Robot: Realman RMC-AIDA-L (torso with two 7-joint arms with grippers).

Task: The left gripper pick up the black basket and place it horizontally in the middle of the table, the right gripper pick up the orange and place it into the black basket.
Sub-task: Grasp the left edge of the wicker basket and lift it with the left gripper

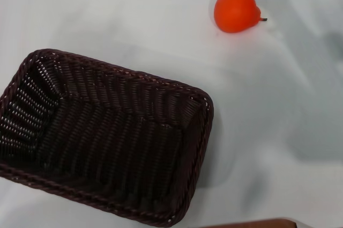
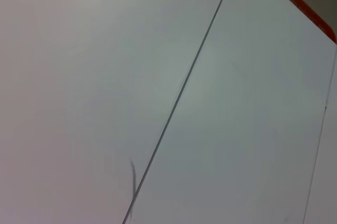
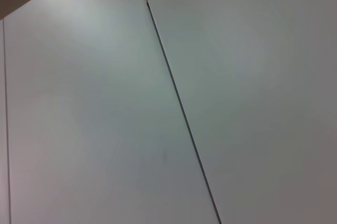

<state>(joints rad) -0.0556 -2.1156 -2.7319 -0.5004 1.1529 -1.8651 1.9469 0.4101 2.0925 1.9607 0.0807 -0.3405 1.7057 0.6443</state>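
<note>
Head view gives us the black basket (image 1: pixel 107 142) sitting on the white bench (image 1: pixel 268 131), low and toward our left, its long side running slightly askew across the view and its open top facing up, with nothing inside. We see the orange (image 1: pixel 236 9) pear lying on the bench at the far right, well apart from the basket, its short dark stem pointing to our right. Neither gripper appears from the head camera. Both wrist views show us only plain white surface crossed by a thin dark seam, with a red-orange edge strip (image 2: pixel 297 3) in one corner of the left wrist view. With no fingers in view, we cannot tell either gripper's opening.
</note>
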